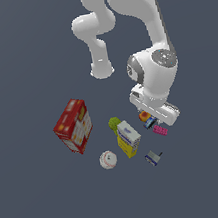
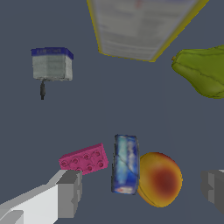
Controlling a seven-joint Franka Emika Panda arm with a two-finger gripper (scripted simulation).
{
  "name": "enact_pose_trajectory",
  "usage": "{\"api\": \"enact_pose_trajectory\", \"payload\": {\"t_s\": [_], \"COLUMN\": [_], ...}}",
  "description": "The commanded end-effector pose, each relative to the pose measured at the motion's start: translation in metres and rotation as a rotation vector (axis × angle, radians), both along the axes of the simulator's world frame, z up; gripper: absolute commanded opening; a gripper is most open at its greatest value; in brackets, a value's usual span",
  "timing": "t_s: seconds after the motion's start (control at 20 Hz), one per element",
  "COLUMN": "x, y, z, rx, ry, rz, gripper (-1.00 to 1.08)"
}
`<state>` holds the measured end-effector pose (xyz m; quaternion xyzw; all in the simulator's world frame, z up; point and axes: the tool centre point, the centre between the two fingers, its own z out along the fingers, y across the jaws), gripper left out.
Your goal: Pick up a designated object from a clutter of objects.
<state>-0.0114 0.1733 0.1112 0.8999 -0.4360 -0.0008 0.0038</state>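
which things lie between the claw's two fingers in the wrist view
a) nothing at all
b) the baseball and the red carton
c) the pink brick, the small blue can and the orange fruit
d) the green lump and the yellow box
c: the wrist view shows the pink brick, the small blue can and the orange fruit lined up between the open claw's fingers.

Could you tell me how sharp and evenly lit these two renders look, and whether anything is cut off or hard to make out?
Exterior view: flat, even light, no cast shadows; small items under the gripper are tiny and partly hidden. Wrist view: the yellow-white box and green lump are cropped, box print is smeared, and the blue can and orange fruit look clear.
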Motion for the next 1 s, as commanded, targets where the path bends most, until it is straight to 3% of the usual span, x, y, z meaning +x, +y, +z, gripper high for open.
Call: {"api": "enact_pose_trajectory", "payload": {"t_s": [0.0,0.95], "x": [-0.002,-0.007], "y": [0.006,0.016], "z": [-0.006,-0.033], "rx": [0.002,0.006], "ry": [-0.002,-0.005], "rz": [-0.032,-0.087], "gripper": [1.0,1.0]}}
